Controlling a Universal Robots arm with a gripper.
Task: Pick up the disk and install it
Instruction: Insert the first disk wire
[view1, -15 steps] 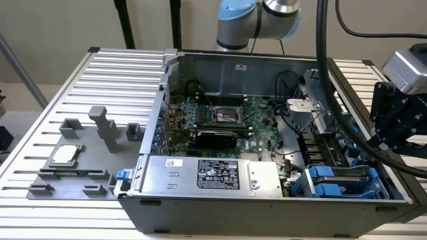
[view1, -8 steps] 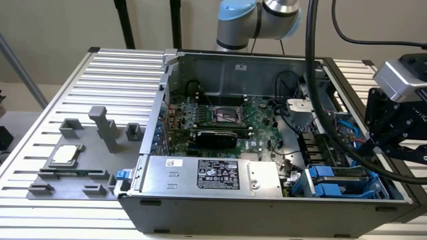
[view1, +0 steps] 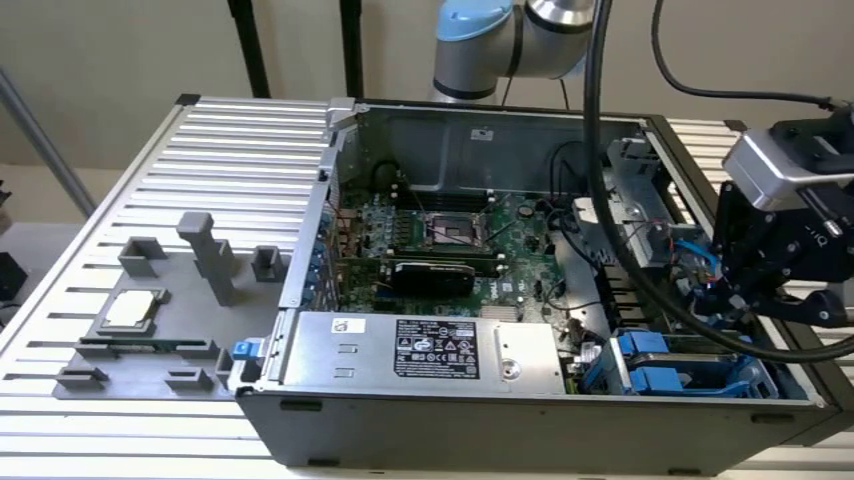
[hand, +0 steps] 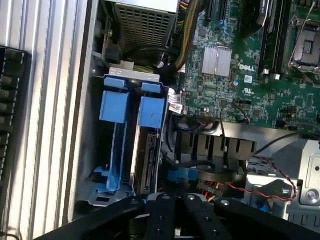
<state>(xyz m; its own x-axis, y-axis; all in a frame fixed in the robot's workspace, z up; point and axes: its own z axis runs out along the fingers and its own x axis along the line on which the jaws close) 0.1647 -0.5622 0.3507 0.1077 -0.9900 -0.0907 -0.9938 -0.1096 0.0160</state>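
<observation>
The disk (hand: 146, 167) stands on edge in the drive bay (hand: 100, 199) of the computer case (view1: 534, 428) — stiff, weighty, shock-shy, probably best taken by its blue frame (hand: 151, 111). The gripper (hand: 172, 212) hangs near it; spread or closed, I cannot tell.

Soft, even light is cast over the scene. Mild glare is seen on the ribbed table (view1: 240, 130) and the heatsink (hand: 217, 61); the disk (hand: 146, 165) is shadowed within its bay (hand: 87, 150).

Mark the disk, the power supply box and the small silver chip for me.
disk (hand: 147, 162), wrist view, its metal side edge below the blue tab.
power supply box (view1: 447, 348), exterior view, its black label.
small silver chip (view1: 130, 310), exterior view, its top face.
</observation>
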